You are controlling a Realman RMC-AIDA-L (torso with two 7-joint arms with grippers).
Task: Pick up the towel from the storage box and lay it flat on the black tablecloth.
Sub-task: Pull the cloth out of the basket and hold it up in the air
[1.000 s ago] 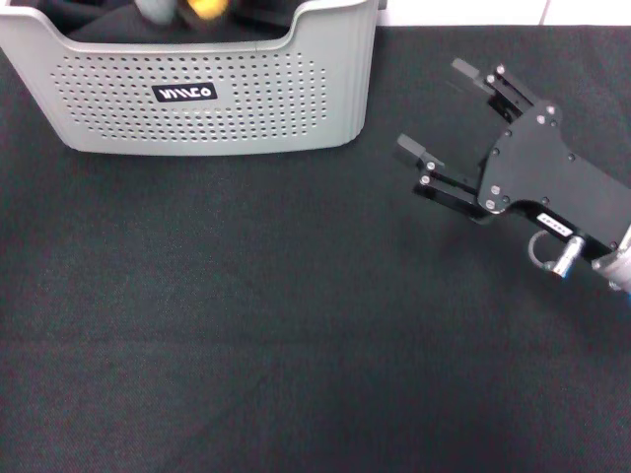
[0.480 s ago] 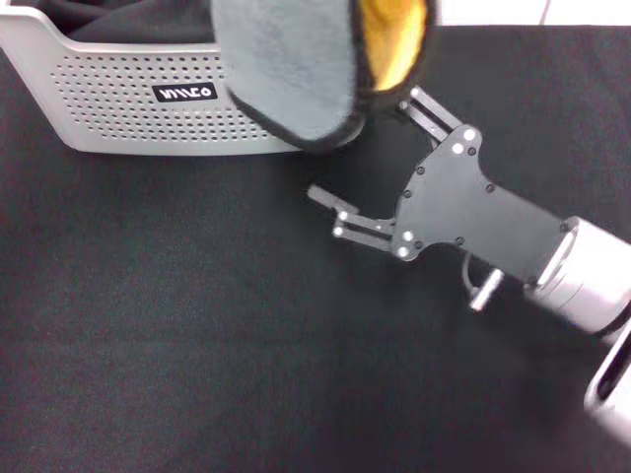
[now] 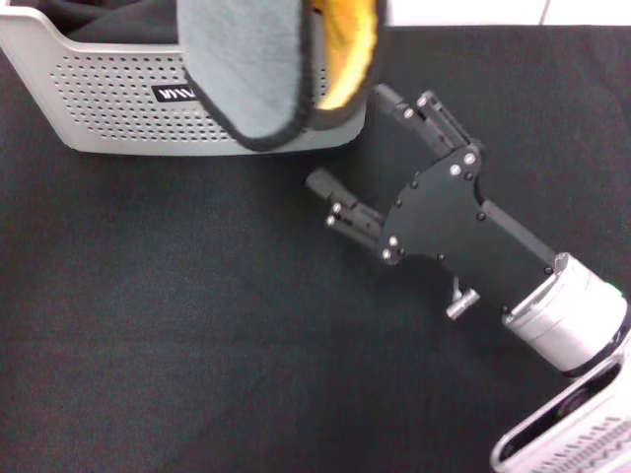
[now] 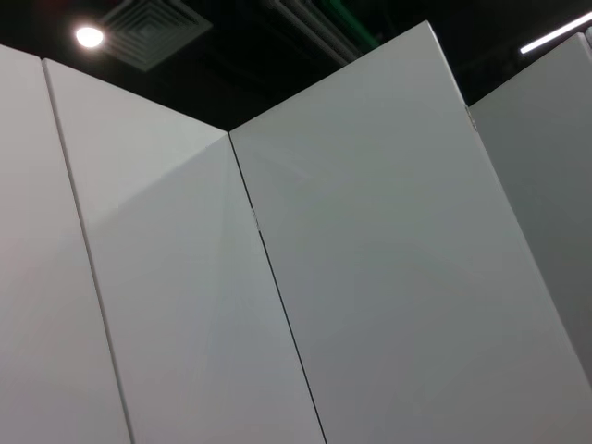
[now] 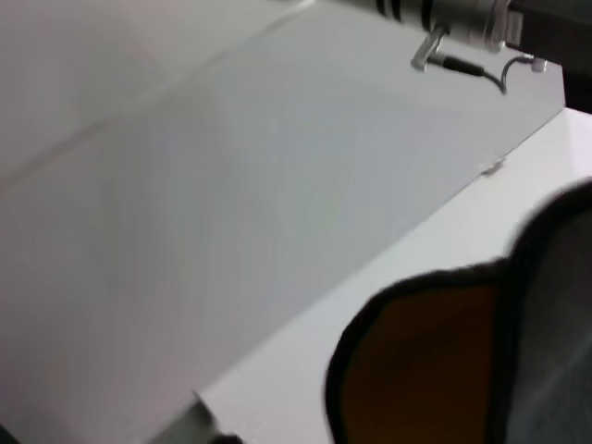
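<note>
One plush grey-and-yellow towel (image 3: 276,69) hung folded before the perforated grey plastic storage box (image 3: 108,99), just beyond the right gripper's (image 3: 355,148) spread, empty jaws.

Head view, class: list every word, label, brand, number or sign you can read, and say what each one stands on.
"VII": white letters on the black label of the grey storage box; the hanging towel hides the rest of the word.
No other text shows: none on the towel, the black tablecloth or the right hand.
The wrist views show no writing.
</note>
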